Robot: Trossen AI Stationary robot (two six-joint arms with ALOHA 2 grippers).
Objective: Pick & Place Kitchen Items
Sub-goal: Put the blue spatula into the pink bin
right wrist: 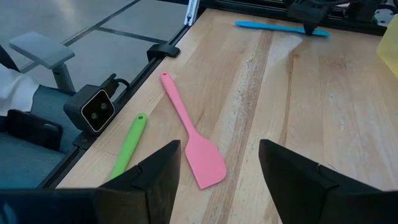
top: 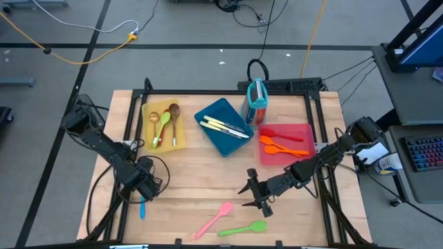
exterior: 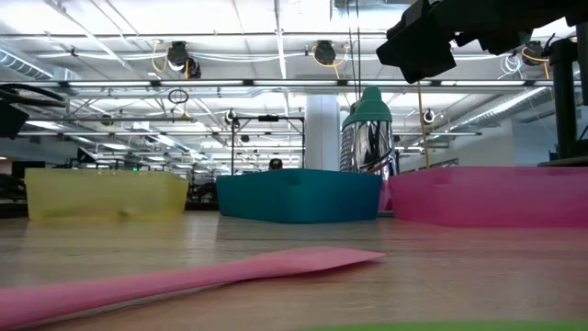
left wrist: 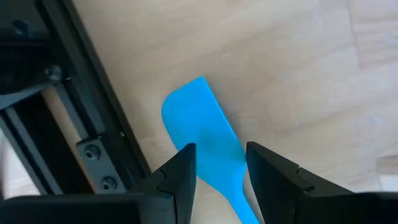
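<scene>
Sorting looks well over halfway done, judging by how the utensils lie. On the worktop (top: 201, 187) the yellow tray (top: 181, 144) already holds a green spoon (top: 160, 127) and wooden spoons (top: 173, 114), the blue tray (top: 211, 111) holds cream-handled knives (top: 223, 126), and the red tray (top: 304, 153) holds two orange spatulas (top: 280, 146). An upright teal holder (top: 257, 101) stands between the blue and red trays. Three loose pieces remain: a blue spatula (left wrist: 208, 140) at the worktop's left edge, a pink spatula (right wrist: 193, 134) and a green utensil (right wrist: 127, 146) side by side near the front edge. The left claw (left wrist: 221, 180) is down over the blue spatula with its fingers partly apart, straddling the neck where the blade narrows into the handle; whether the pads already press on it cannot be told, and the spatula appears to lie flat on the wood, so that pick is judged to be in hand but not finished. The right claw (right wrist: 217, 180) hovers partly open and empty above the middle of the worktop, near the pink spatula, which seems its likely next item. What is left, then, is lifting these three pieces and placing each in a tray, the blue one probably into the red tray.
</scene>
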